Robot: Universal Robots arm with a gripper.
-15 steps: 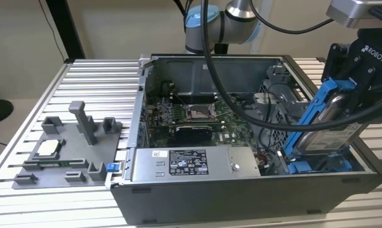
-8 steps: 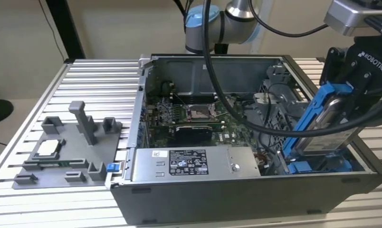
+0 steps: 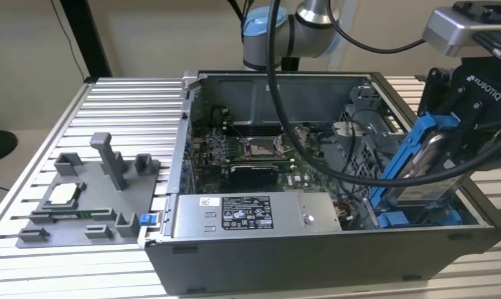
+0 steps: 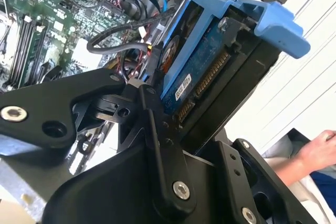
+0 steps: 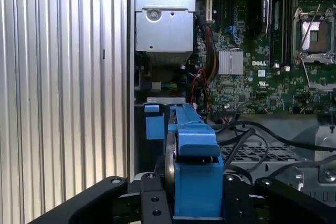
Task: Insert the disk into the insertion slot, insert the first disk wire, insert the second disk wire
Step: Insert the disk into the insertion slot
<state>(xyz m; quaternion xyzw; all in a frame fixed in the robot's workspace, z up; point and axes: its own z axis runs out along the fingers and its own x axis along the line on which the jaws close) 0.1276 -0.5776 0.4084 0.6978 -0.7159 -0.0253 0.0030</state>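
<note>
The gripper (image 4: 205,98) is closed on the disk (image 4: 194,72), with its jaws open only as wide as the drive is thick and pressing on the two flat faces, one black finger (image 4: 156,109) lying against the blue frame. The disk is held on edge and tilted, its connector end toward the wrist. That probably keeps the far end free to lead into the bay and leaves the connectors reachable for the wires. Directly below the jaws, in a corner of the open computer case (image 3: 317,261), is the insertion slot (image 3: 417,217) with its blue fittings. The disk's lower end hangs just over it and does not look seated yet. Loose cables (image 5: 247,135) lie beside the slot, none plugged into the disk. Farther from the jaws are the power-supply box (image 3: 250,215) and the circuit board (image 5: 252,77). A person's hand (image 4: 317,153) rests outside the case.
</note>
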